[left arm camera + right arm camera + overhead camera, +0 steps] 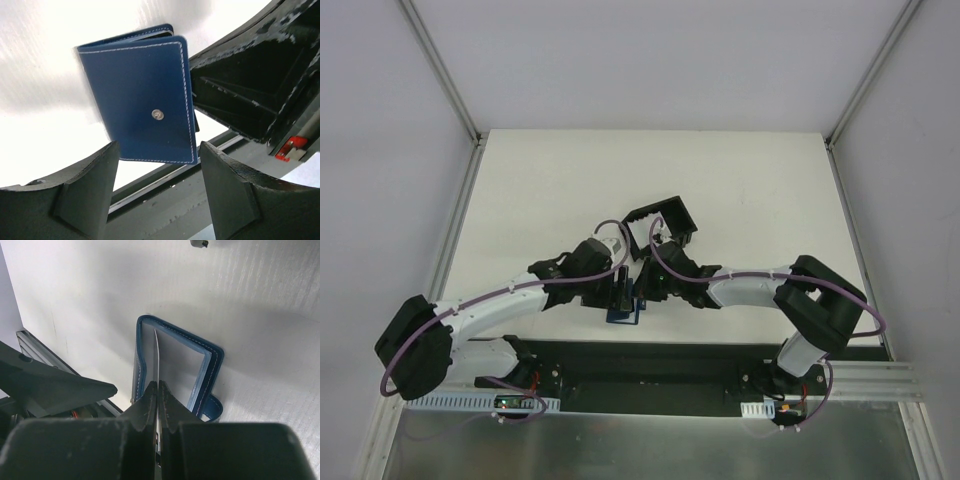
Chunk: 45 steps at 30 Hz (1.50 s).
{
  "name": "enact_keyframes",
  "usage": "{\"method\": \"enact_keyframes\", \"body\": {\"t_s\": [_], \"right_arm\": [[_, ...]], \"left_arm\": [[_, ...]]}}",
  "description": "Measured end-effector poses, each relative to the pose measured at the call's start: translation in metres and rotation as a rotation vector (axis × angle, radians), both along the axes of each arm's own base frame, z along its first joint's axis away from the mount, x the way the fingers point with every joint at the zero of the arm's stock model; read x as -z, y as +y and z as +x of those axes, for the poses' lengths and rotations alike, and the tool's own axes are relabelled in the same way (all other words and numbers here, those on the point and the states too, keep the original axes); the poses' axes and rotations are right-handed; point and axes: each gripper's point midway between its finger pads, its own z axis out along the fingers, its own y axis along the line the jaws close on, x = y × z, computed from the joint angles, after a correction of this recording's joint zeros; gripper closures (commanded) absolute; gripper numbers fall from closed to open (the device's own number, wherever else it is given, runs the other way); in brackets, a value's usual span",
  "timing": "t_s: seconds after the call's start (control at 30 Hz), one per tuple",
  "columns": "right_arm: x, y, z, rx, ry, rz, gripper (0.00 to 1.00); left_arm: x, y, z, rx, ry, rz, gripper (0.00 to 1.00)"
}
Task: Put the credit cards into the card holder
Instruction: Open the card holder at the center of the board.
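Top: my left gripper (620, 292) and right gripper (647, 288) sit either side of the wallet (623, 314).
Left wrist: jaws wide, holding nothing, wallet just beyond them.
Right wrist: pinched tight on a card (157, 355), edge-on inside the wallet's fold.
I'd call it mid-insert; no other cards visible.

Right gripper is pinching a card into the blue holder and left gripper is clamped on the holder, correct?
No. The left wrist view shows the left gripper open, not clamped on the card holder. The right gripper does pinch a card into it.
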Motion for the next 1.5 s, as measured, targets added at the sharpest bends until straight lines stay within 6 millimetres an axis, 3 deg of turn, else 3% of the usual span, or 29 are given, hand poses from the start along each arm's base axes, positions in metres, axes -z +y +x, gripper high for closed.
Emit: {"method": "enact_keyframes", "body": {"t_s": [0.2,0.5,0.67,0.83,1.1,1.3,1.5], "right_arm": [[-0.001,0.001,0.0,-0.002,-0.001,0.004,0.99],[-0.001,0.001,0.0,-0.002,-0.003,0.006,1.0],[-0.001,0.001,0.001,0.0,-0.004,0.006,1.0],[0.0,0.0,0.002,0.004,-0.007,0.007,1.0],[0.0,0.0,0.002,0.005,-0.006,0.007,1.0],[0.003,-0.001,0.003,0.008,-0.003,0.001,1.0],[0.003,0.001,0.004,0.007,-0.002,0.001,1.0]], "left_arm": [[-0.002,-0.008,0.005,0.008,-0.039,0.056,0.35],[0.008,-0.007,0.01,0.0,-0.052,0.157,0.41],[0.01,-0.009,0.012,0.006,-0.066,0.202,0.5],[0.007,-0.004,0.014,-0.013,-0.083,0.22,0.71],[0.0,0.004,0.017,-0.032,-0.117,0.239,0.81],[-0.008,0.011,0.021,-0.044,-0.134,0.275,0.82],[-0.013,0.023,0.028,-0.058,-0.169,0.344,0.73]]}}
